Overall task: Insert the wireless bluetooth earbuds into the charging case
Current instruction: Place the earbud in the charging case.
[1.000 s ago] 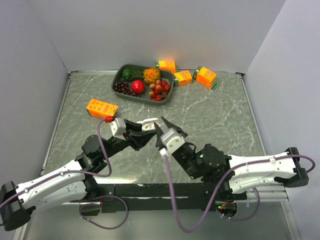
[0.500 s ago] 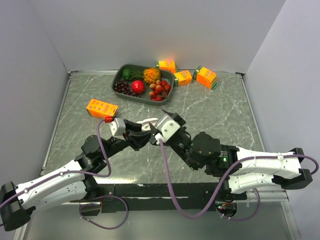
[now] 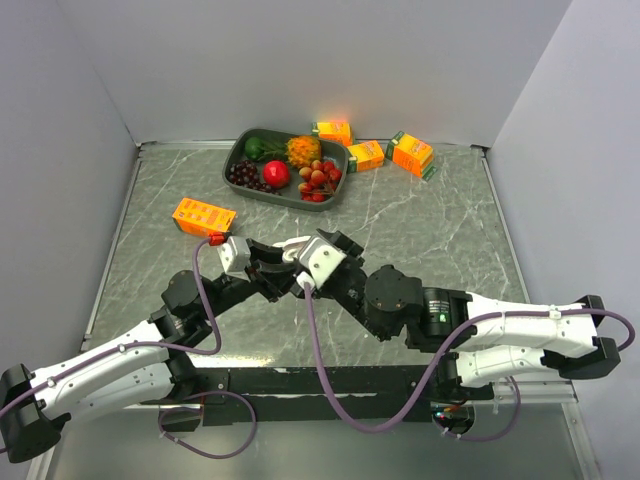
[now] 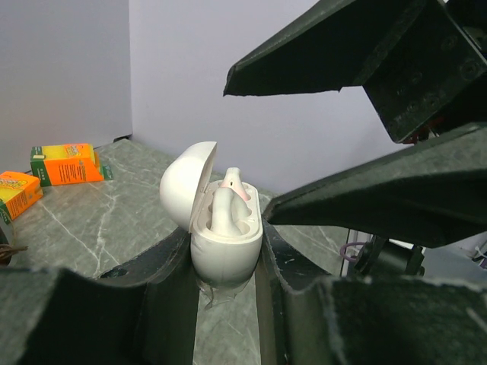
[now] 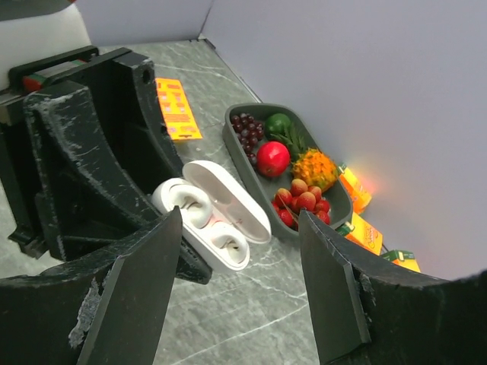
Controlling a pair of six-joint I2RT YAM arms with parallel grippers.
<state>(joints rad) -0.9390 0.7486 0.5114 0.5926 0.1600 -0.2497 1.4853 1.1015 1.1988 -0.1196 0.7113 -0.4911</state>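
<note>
My left gripper is shut on the white charging case, holding it above the table with its lid open. In the left wrist view the case sits upright between the fingers, and a white earbud stands up out of it. In the right wrist view the case shows two earbuds resting in its wells beside the open lid. My right gripper is open and empty, its fingers spread wide just above and beside the case.
A dark tray of fruit stands at the back of the table. Orange cartons lie behind it, to its right, and one at the left. Grey walls enclose three sides.
My right arm has opened its gripper wider, close over the case. The left gripper has kept hold of the case in place.
</note>
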